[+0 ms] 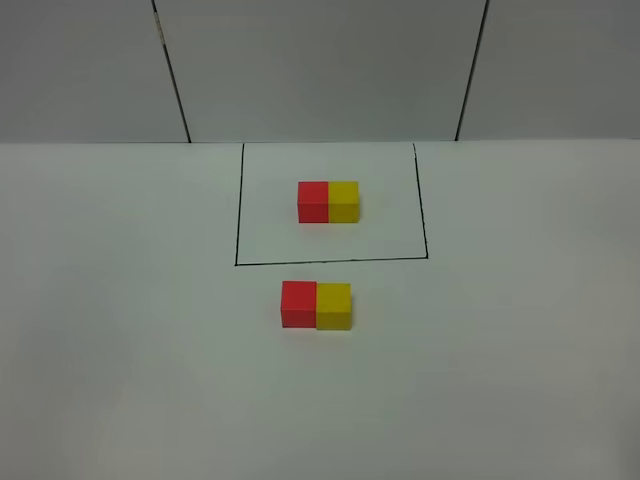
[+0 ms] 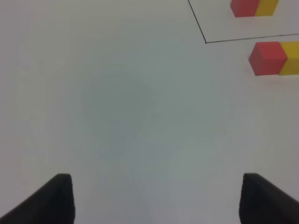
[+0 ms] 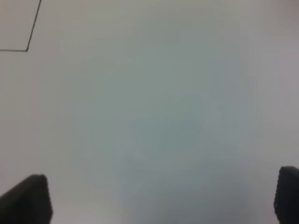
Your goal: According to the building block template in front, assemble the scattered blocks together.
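The template pair, a red block with a yellow block on its right, sits inside the black-outlined square. In front of the square a second red block and yellow block stand side by side and touching, red on the left. The left wrist view shows this red block, its yellow block and the template pair. My left gripper is open over bare table, far from the blocks. My right gripper is open over bare table. Neither arm shows in the high view.
The white table ends at a grey panelled wall at the back. A corner of the square's black outline shows in the right wrist view.
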Robot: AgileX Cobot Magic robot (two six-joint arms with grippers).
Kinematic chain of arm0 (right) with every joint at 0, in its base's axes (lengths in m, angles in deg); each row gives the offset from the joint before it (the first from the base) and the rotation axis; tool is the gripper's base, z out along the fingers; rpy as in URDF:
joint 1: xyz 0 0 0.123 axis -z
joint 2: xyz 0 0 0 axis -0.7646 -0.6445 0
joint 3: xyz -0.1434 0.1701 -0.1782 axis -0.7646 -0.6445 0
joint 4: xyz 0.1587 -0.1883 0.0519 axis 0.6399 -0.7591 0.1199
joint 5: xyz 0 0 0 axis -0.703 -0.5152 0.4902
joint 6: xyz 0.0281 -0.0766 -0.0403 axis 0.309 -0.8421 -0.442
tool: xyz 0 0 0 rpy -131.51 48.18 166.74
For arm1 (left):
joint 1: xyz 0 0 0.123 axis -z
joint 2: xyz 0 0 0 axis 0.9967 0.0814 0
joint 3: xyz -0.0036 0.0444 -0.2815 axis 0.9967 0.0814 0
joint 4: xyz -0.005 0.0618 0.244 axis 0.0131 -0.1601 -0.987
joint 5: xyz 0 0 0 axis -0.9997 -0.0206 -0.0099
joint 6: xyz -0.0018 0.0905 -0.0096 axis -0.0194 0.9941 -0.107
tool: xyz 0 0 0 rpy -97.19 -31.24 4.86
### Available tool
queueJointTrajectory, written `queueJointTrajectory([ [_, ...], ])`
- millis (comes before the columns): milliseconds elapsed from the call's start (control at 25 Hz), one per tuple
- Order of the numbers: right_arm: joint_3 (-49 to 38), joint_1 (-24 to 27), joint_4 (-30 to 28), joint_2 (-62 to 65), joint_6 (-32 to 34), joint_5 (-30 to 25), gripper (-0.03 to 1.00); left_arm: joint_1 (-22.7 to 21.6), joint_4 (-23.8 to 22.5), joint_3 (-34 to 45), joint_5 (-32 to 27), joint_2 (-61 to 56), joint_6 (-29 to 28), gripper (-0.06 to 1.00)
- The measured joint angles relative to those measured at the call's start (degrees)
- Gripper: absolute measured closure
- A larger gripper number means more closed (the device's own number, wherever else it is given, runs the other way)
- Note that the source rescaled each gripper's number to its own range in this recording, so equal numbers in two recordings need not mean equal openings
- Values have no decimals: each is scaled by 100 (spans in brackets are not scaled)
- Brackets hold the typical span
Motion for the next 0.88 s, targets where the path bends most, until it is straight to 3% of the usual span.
queueJointTrajectory([
  [440, -1051, 0, 31, 2768, 119, -1003, 0, 0, 0, 0, 0, 0, 0, 31],
  [880, -1129, 0, 310, 3297, 109, -1139, 3, 0, 0, 0, 0, 0, 0, 31],
])
